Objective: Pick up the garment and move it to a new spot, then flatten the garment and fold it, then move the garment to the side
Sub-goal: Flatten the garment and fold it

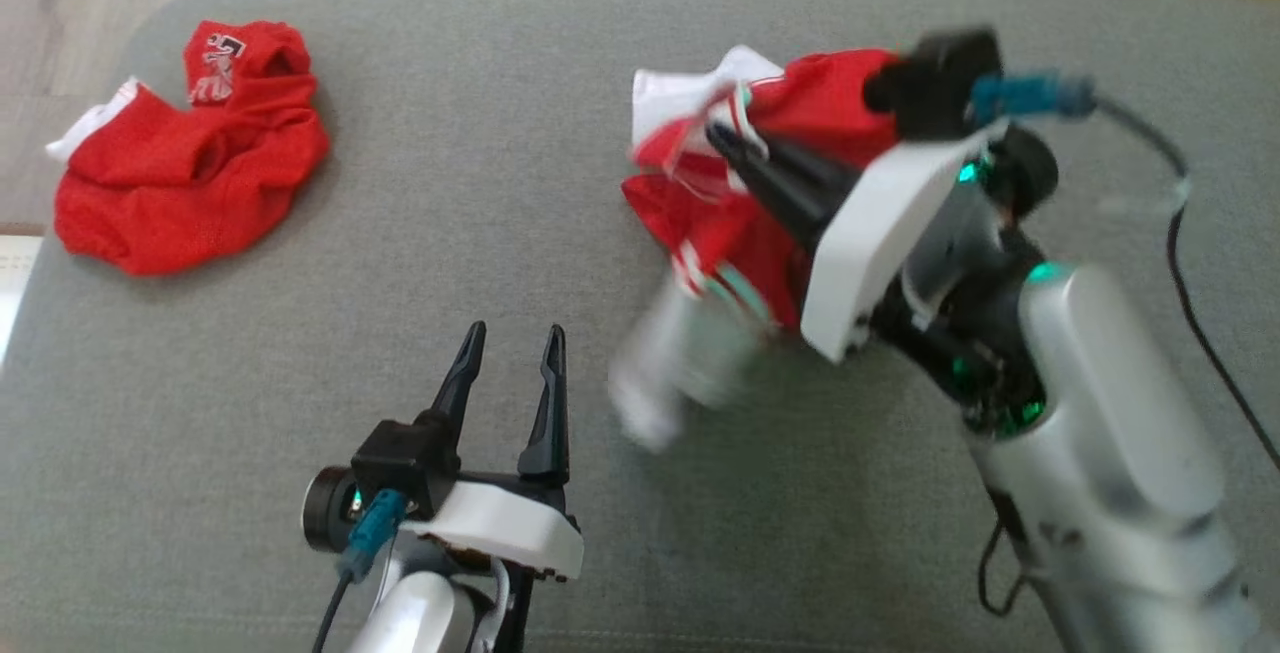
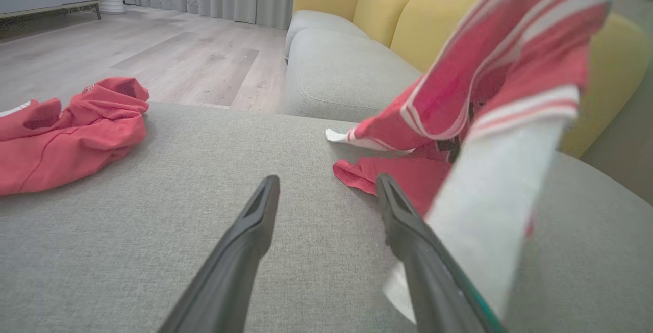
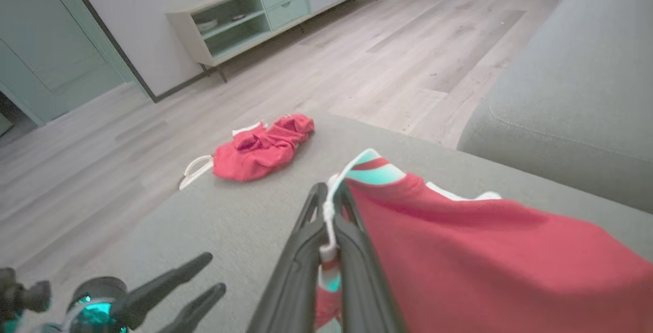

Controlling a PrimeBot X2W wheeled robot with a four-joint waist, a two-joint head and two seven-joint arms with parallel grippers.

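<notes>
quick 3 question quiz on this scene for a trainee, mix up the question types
1. True or false: the left pincer is shut on cloth.
2. What grips the red and white jersey? A the left pincer, B the right pincer, C nothing, it lies flat.
3. Fill in: the crumpled red garment lies on the grey cushion toward the robot's ____ side.

Key
1. False: its jaws stand open over bare cushion.
2. B: a fold of the jersey is pinched between its shut fingers, and part of the cloth hangs clear of the cushion.
3. Left.
</notes>
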